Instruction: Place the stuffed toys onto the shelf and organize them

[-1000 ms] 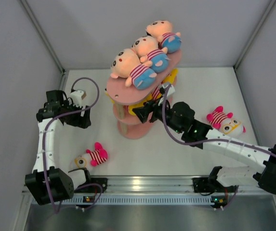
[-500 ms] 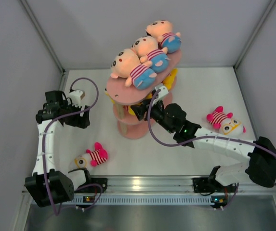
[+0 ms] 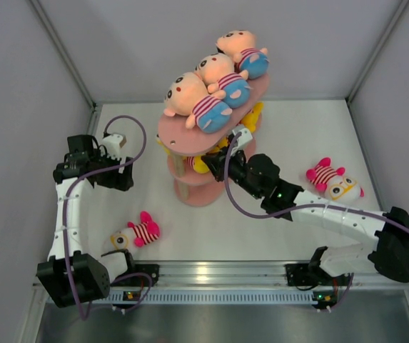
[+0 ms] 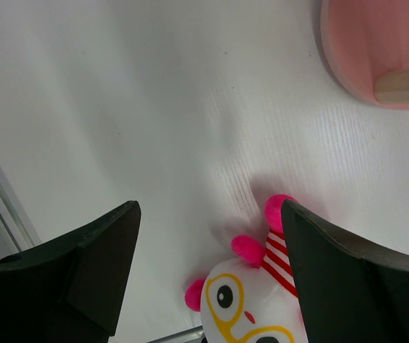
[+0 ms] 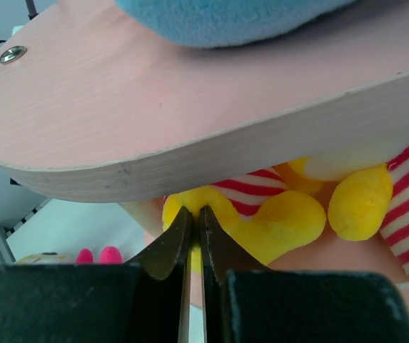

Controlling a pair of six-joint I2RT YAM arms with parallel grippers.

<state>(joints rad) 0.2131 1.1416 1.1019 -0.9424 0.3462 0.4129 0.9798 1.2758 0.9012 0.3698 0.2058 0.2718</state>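
Note:
The salmon-pink shelf (image 3: pixel 190 136) stands mid-table, with three peach-headed stuffed toys (image 3: pixel 208 103) lying on its top tier. A yellow stuffed toy (image 5: pixel 275 218) in a red-striped shirt lies on the middle tier, under the top tier (image 5: pixel 190 121). My right gripper (image 5: pixel 195 213) reaches in there, shut on one of that toy's yellow limbs; the top view shows this gripper (image 3: pixel 216 161) beside the shelf. My left gripper (image 4: pixel 209 207) hangs open above the table, over a pink white-faced toy (image 4: pixel 250 314). That toy (image 3: pixel 136 233) lies at the front left.
Another pink striped toy (image 3: pixel 332 180) lies at the right of the table. The shelf's base (image 4: pixel 375 50) shows at the top right of the left wrist view. Grey walls close in the table on three sides.
My right gripper pushed in under the top tier and its jaws closed on the yellow toy's limb. The left arm has hardly moved.

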